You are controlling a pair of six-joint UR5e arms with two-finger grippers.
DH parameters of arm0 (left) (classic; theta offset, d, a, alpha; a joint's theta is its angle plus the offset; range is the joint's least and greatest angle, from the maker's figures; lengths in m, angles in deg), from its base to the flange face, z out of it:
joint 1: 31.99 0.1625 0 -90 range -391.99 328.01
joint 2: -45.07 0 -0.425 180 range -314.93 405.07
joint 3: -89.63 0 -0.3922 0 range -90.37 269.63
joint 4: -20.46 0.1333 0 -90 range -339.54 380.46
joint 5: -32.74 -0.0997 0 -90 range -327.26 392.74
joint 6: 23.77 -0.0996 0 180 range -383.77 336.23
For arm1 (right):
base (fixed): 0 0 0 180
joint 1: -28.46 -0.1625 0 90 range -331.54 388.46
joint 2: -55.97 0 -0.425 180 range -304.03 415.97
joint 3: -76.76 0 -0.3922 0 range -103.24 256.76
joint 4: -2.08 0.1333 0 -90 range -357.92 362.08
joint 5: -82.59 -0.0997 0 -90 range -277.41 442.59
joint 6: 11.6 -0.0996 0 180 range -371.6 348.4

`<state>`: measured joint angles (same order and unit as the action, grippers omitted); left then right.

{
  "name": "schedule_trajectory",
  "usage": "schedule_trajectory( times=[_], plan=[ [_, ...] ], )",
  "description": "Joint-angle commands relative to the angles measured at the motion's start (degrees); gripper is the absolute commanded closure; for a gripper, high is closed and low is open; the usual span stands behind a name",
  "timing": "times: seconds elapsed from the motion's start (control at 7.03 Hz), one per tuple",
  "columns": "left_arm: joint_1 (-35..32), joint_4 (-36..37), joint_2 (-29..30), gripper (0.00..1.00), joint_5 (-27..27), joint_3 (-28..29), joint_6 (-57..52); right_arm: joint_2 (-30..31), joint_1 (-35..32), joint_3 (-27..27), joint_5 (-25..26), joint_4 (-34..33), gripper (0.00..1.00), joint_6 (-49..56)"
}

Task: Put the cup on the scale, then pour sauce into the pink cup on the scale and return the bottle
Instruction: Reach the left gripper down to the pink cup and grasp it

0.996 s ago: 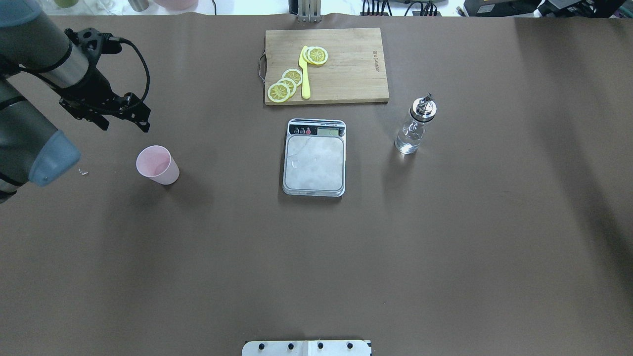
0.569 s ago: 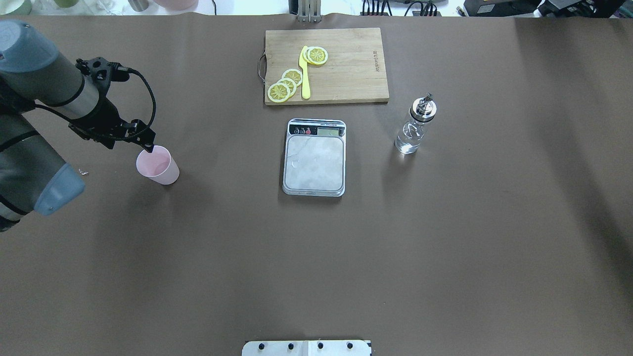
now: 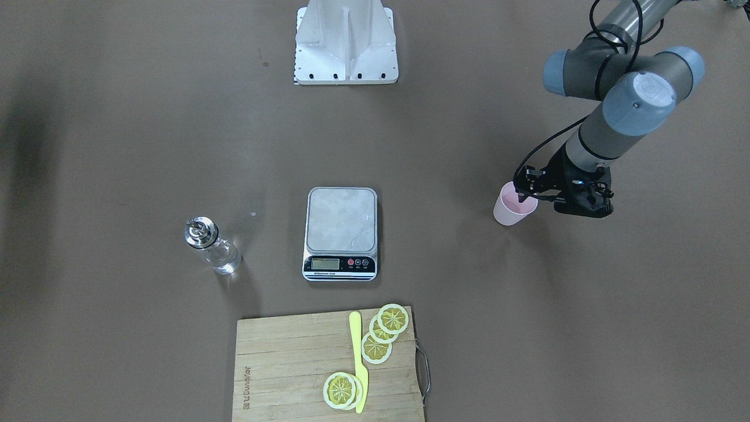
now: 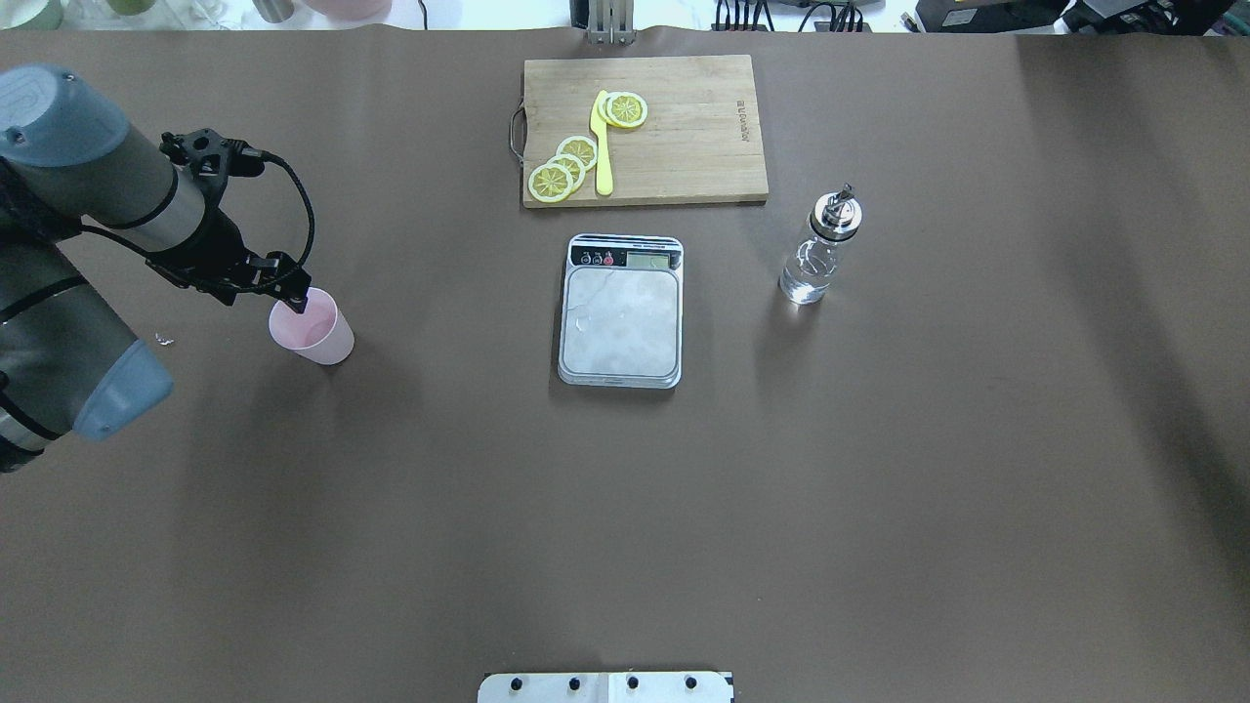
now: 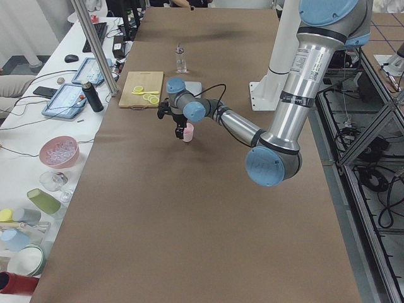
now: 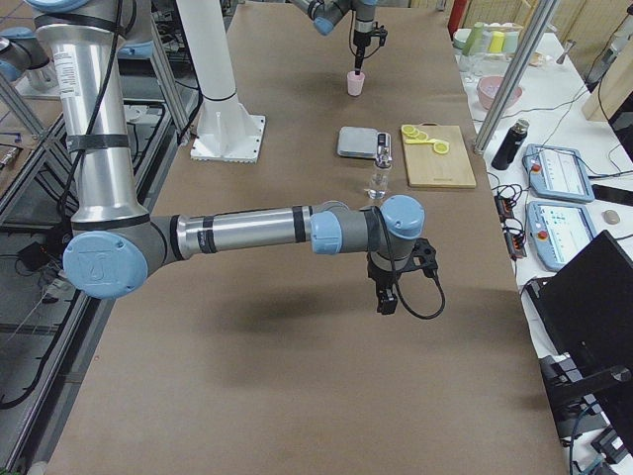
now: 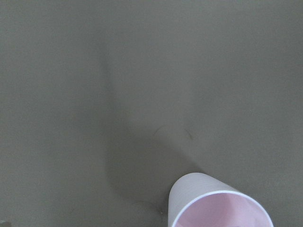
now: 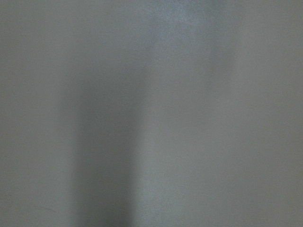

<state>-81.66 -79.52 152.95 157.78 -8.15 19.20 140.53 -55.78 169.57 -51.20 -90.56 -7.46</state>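
Brown counter (image 4: 879, 488) carries the scale (image 4: 621, 322) at centre; the cup (image 4: 317, 337) stands upright well apart at its 9 o'clock, the bottle (image 4: 815, 259) at 3 o'clock. At the cup's rim sits the left tool (image 4: 298, 301); it is mostly open; I cannot tell whether its opening is changing. Far off hovers the right tool (image 6: 388, 297), its opening unreadable.
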Motion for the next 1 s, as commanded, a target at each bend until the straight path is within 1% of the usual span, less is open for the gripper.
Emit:
schedule_trajectory(
  times=[0.0,0.14,0.28,0.57,0.71,0.85],
  plan=[
    [1.0,-0.1,0.0,0.34,0.1,0.2,-0.2,-0.1,0.0,0.0,0.8,0.0,0.0,0.0],
    [1.0,-0.1,0.0,0.44,0.3,0.6,-0.3,-0.1,0.0,0.0,0.9,0.0,0.0,0.0],
    [1.0,-1.7,0.0,0.53,0.5,1.4,-0.4,-0.1,0.0,0.0,0.9,0.0,0.0,0.0],
    [1.0,-3.0,0.1,0.87,0.6,2.2,-0.4,-0.1,0.0,0.0,1.0,0.0,0.0,0.0],
    [1.0,-3.1,0.2,1.0,0.7,1.7,-0.4,-0.1,0.0,0.0,1.0,0.0,0.0,0.0],
    [0.9,-2.9,0.7,1.0,3.0,1.5,-0.3,0.0,0.0,0.0,1.0,0.0,0.0,0.0]
  ],
)
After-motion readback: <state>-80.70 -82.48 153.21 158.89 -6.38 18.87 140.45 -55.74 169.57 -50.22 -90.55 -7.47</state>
